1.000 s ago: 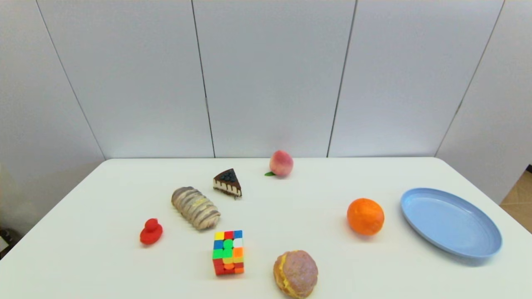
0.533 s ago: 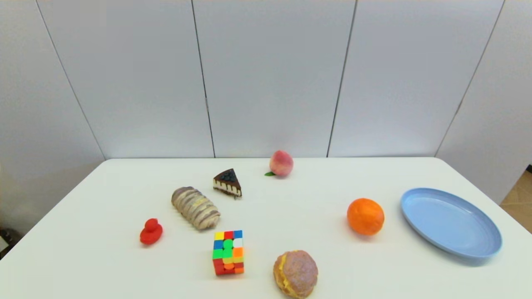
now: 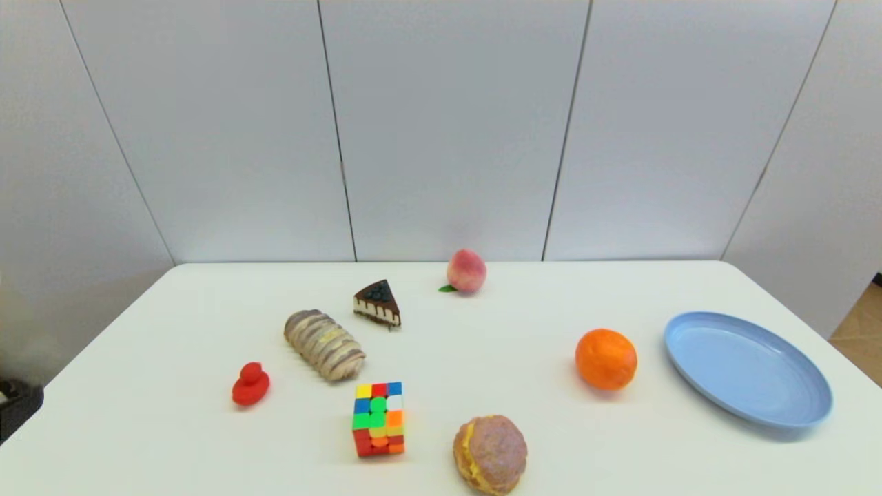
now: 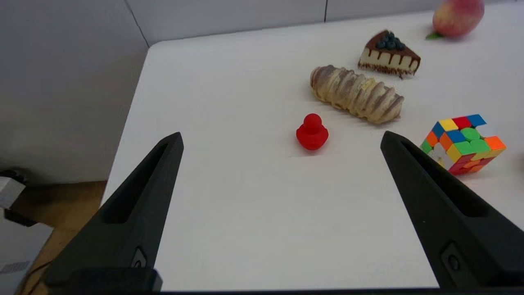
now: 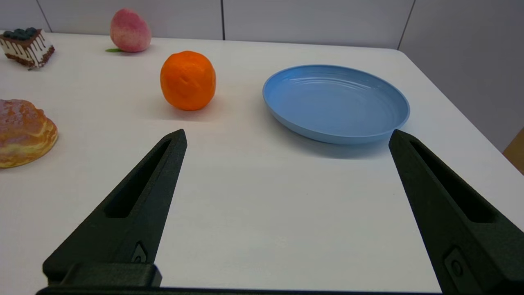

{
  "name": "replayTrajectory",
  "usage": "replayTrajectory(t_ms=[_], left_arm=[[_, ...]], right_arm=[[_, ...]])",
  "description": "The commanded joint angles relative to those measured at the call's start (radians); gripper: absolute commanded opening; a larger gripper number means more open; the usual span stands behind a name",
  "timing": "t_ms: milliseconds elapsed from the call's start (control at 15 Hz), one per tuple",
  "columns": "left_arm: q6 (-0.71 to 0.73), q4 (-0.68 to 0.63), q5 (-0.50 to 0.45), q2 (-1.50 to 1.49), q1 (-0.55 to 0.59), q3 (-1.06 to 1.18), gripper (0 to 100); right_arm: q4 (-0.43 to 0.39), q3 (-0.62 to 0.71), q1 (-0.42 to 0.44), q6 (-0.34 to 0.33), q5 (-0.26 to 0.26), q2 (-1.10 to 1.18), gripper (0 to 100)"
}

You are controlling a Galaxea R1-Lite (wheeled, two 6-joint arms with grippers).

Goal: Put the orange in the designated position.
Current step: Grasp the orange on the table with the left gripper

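Observation:
The orange [image 3: 606, 359] rests on the white table [image 3: 172, 441] at the right, just left of a light-blue plate [image 3: 747, 368]. It also shows in the right wrist view, where the orange [image 5: 188, 80] lies ahead of my right gripper [image 5: 287, 132], which hangs open and empty near the table's front edge. Over the table's front left part my left gripper [image 4: 281, 134] is open too, with a red duck [image 4: 312, 132] ahead of it. No mark shows the designated position; I see only bare white tabletop between the things.
A peach [image 3: 466, 271] and a cake slice [image 3: 377, 302] sit near the back. A striped bread roll [image 3: 324, 344], a red duck [image 3: 250, 384], a colour cube [image 3: 378, 418] and a cream bun [image 3: 490, 453] fill the left and front middle.
A dark part of the left arm has come a little further into the head view at the left edge. The things on the table have not moved.

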Motion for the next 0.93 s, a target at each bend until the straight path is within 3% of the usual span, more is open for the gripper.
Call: replayTrajectory(t_ms=[67, 400, 667, 933], left_arm=[[0.111, 0.185, -0.046, 0.446, -0.108, -0.304, 100], [0.120, 0.191, -0.058, 0.745, -0.259, -0.463, 100], [0.219, 0.193, -0.142, 0.975, -0.360, -0.658, 100], [0.350, 0.193, -0.285, 1.178, -0.438, -0.839, 100]], right_arm=[[-0.001, 0.000, 0.000, -0.001, 0.001, 0.001, 100], [-0.001, 0.000, 0.000, -0.001, 0.001, 0.001, 100], [-0.001, 0.000, 0.000, -0.001, 0.001, 0.001, 100], [-0.001, 0.000, 0.000, -0.001, 0.001, 0.001, 100]])
